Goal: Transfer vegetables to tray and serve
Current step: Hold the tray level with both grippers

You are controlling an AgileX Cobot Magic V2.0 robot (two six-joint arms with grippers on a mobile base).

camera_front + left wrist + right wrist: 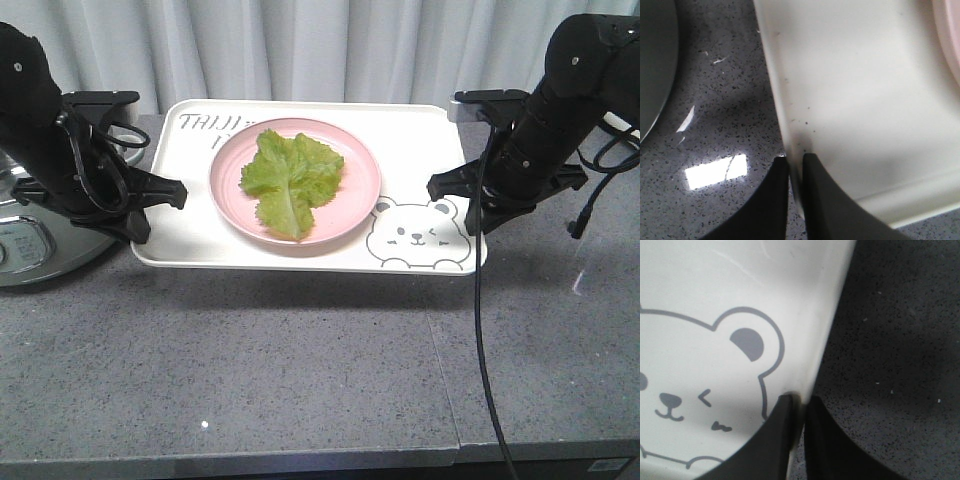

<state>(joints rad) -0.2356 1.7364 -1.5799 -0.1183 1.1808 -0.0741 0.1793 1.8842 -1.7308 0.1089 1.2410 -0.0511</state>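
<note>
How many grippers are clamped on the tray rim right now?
2. The left gripper pinches the left rim of the tray; the right gripper pinches its right rim beside the bear drawing. Both grips show clearly in the wrist views.

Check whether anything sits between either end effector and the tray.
Nothing visible does. The left end effector and the right end effector each pinch a side rim of the tray directly. The vegetables lie on a pink plate standing on it.
</note>
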